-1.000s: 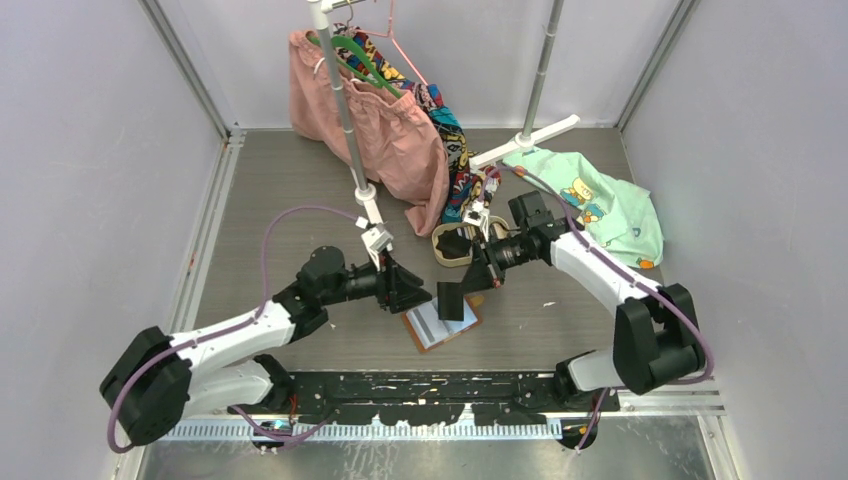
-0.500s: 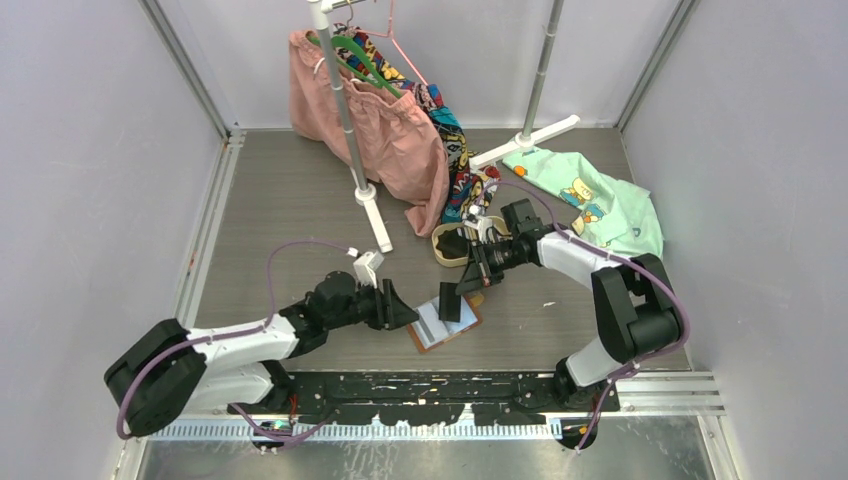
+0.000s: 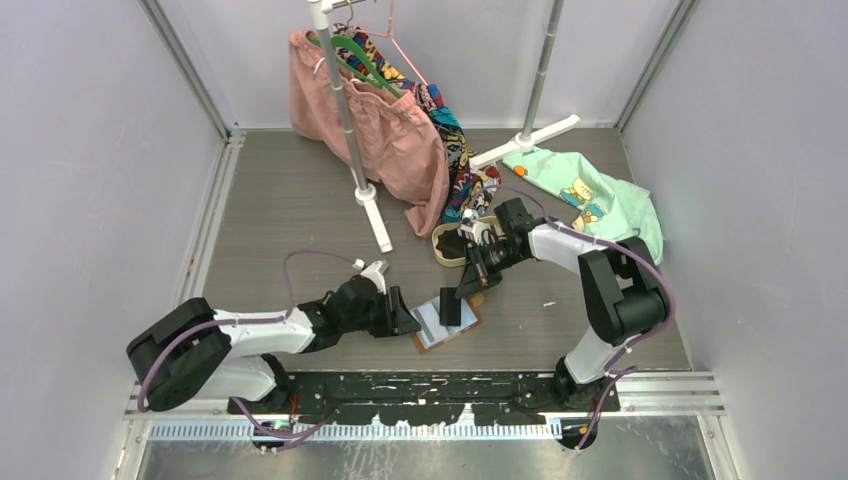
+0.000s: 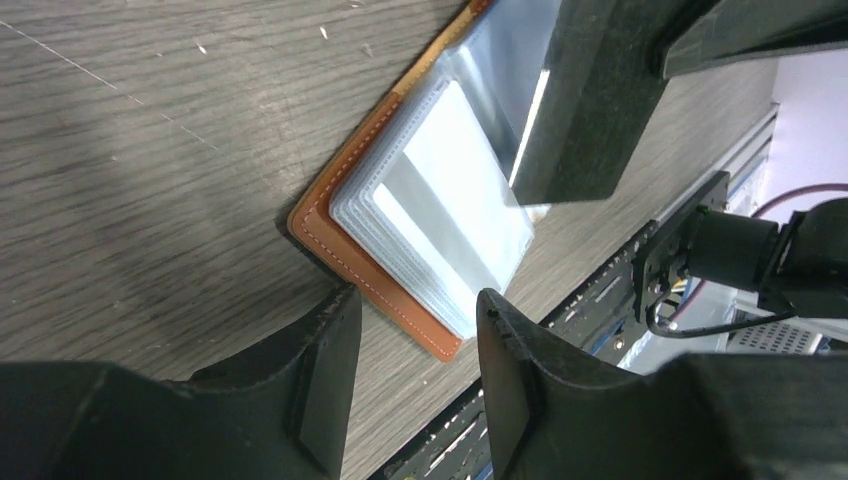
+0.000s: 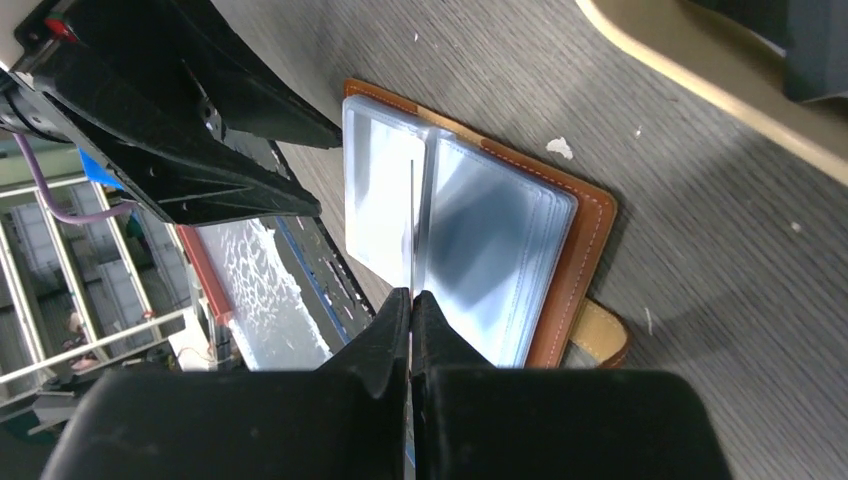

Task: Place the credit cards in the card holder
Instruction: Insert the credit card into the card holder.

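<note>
Card holder [image 3: 432, 326]: lies open on the surface [image 3: 300, 210] near the arm bases, with its clear pockets [image 4: 440, 230] facing up in two stacks either side of the fold.
Card [image 3: 450, 304]: dark, held on edge just above the middle of the card holder. From the right wrist it shows only as a thin line.
Right end effector [image 5: 411, 295]: closed on the card, with its tips pointing down at the fold.
Left end effector [image 4: 415, 300]: jaws parted and holding nothing, low to the surface with the near corner of the card holder between its fingers. Whether they touch the leather cannot be told.
Likely step: lining the card's edge up with a pocket mouth.
Risk, missed mouth: the card sits over the fold, not clearly over an opening. Pushed down there, it would buckle the plastic or twist in the grip.
Risk, sliding: nothing visibly pins the card holder, so a sideways push from the card could skid or turn it.
Risk, crowding: the two end effectors are near each other, so a correction by either could knock the other.
Risk, early release: a card let go before it is seated would only lie on top.
Tray [image 3: 441, 256]: beige, just beyond the card holder. The dark shapes in it are too small to identify.
</note>
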